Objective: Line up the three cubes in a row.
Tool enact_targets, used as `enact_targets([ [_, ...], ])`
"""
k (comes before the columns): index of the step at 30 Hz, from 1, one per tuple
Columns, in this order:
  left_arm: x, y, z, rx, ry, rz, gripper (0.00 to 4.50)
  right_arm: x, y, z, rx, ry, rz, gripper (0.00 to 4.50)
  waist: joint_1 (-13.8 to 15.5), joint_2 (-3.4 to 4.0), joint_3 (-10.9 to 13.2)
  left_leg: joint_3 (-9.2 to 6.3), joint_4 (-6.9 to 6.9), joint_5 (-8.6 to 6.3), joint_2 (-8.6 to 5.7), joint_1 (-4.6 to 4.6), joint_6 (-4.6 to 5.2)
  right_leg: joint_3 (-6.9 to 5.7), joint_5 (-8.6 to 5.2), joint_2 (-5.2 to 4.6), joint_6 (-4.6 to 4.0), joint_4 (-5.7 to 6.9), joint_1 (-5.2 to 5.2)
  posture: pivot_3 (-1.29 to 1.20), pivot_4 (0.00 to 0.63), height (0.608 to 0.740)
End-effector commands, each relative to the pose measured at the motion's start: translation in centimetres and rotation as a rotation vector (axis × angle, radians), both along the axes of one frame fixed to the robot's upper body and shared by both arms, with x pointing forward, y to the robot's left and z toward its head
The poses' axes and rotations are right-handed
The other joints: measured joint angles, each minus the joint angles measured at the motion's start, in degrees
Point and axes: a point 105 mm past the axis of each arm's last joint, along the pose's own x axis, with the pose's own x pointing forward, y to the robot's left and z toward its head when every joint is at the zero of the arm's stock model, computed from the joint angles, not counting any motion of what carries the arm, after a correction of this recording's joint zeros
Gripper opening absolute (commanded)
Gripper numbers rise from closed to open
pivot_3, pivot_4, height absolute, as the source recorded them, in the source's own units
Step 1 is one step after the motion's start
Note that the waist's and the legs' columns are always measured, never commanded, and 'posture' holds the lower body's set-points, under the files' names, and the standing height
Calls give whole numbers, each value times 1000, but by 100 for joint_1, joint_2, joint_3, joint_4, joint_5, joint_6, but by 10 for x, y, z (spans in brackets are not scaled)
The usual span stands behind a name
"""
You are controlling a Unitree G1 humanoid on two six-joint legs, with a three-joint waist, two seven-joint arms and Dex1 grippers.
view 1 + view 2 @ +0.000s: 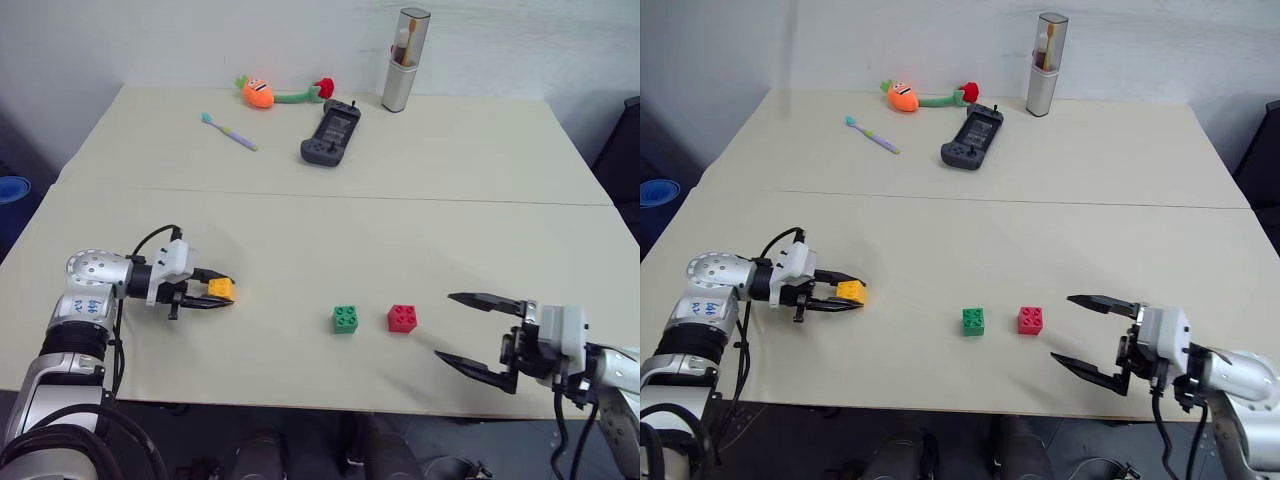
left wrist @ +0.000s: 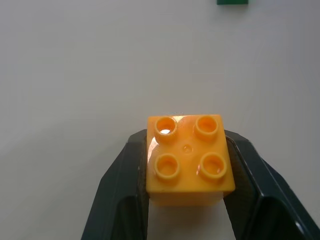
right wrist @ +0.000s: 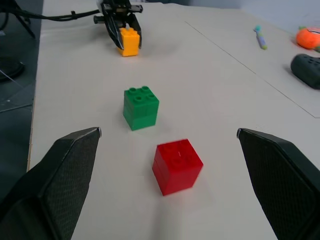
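Note:
Three small studded cubes lie on the beige table [image 1: 330, 220] near its front edge. The yellow-orange cube [image 1: 221, 289] sits at the left, and my left gripper [image 1: 222, 291] is shut on it, one black finger [image 2: 125, 175] pressed to each side. The green cube [image 1: 346, 319] and the red cube [image 1: 403, 318] rest side by side in the middle, a short gap between them. My right gripper [image 1: 462, 328] hovers to the right of the red cube, open wide with nothing between its fingers; the wrist view looks past them at the red cube [image 3: 177, 166] and green cube [image 3: 141, 107].
At the back of the table lie a black game controller [image 1: 331, 133], an orange plush carrot [image 1: 258, 93] with a red flower [image 1: 326, 88], a toothbrush [image 1: 229, 131] and a grey upright case [image 1: 405, 60]. A seam [image 1: 400, 198] crosses the tabletop.

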Motion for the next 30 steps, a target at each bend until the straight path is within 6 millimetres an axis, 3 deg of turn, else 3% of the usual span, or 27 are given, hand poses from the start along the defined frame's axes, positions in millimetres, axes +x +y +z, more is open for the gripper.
enact_targets([
  [1,-21,-36,6,-9,19,-189,1522,-7,-6,15,-16,-56,-34,4500,-6,0,0,1,-1,0,0,1,0,2,0,0,0,0,0,0,150,740],
  [4,-32,-64,4,-16,28,-222,1522,-12,-6,15,-14,-51,-51,4500,-15,0,0,0,-1,1,1,2,-2,5,0,2,0,1,1,0,150,740],
  [6,-39,-72,-5,30,40,-229,1522,-14,-5,14,-12,-48,-52,4500,-25,0,0,1,-1,3,2,6,-5,8,0,5,0,3,3,0,150,740],
  [10,-47,-75,-19,83,69,-212,1522,-15,-2,15,-8,-52,-53,4500,-28,1,0,9,-11,3,0,26,-5,22,-1,8,0,6,10,0,150,740],
  [13,-38,-75,-25,94,37,-141,1522,-15,0,15,-4,-53,-55,4500,-5,2,-1,6,-10,4,-1,28,-4,23,-1,7,0,5,13,0,150,740],
  [19,-21,-72,-23,84,-8,-80,1522,-13,4,14,4,-54,-51,4500,5,3,-2,5,-10,4,-5,31,1,23,0,4,1,2,21,0,150,740],
  [27,-20,-73,-27,98,-10,-127,1522,-9,9,14,13,-53,-39,4500,-1,4,-3,6,-11,5,-4,41,0,23,0,5,1,5,27,0,150,740],
  [30,-21,-71,-22,64,-8,-113,2490,-9,9,14,15,-52,-37,4500,-17,4,-2,7,-12,5,-4,46,0,23,-1,6,1,4,30,0,150,740],
])
